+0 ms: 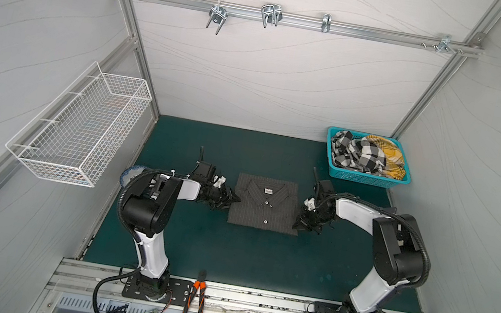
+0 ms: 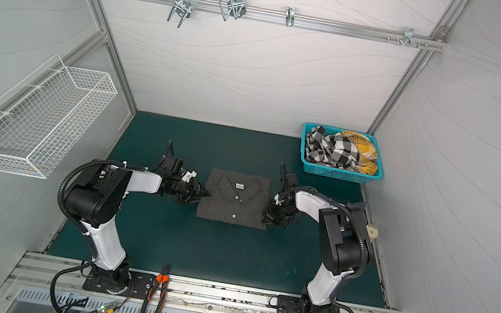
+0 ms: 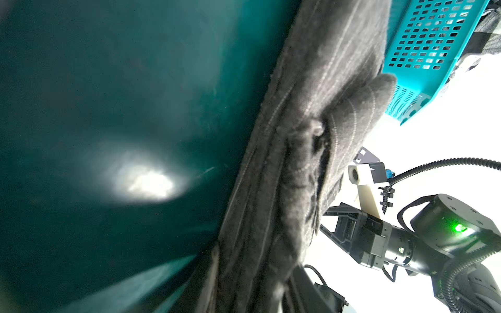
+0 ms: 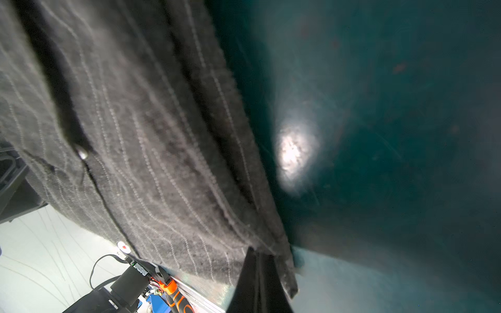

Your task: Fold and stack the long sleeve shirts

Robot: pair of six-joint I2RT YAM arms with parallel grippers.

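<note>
One long sleeve shirt (image 1: 262, 208) (image 2: 234, 200), dark charcoal with pale pinstripes, lies folded into a rectangle in the middle of the green mat, collar and white buttons up. My left gripper (image 1: 236, 199) (image 2: 207, 194) is at its left edge. In the left wrist view the shirt's stacked layers (image 3: 311, 122) fill the gap between the left gripper's (image 3: 257, 284) fingers. My right gripper (image 1: 295, 227) (image 2: 264, 221) sits at the shirt's right edge near the front corner. In the right wrist view the right gripper (image 4: 253, 254) is shut, with its tips against the shirt's (image 4: 135, 135) edge.
A turquoise basket (image 1: 363, 177) (image 2: 336, 173) (image 3: 433, 54) with plaid shirts stands at the mat's back right. A white wire basket (image 1: 79, 130) hangs on the left wall. Orange-handled pliers (image 1: 196, 297) lie on the front rail. Metal hooks (image 1: 270, 14) hang from the back bar.
</note>
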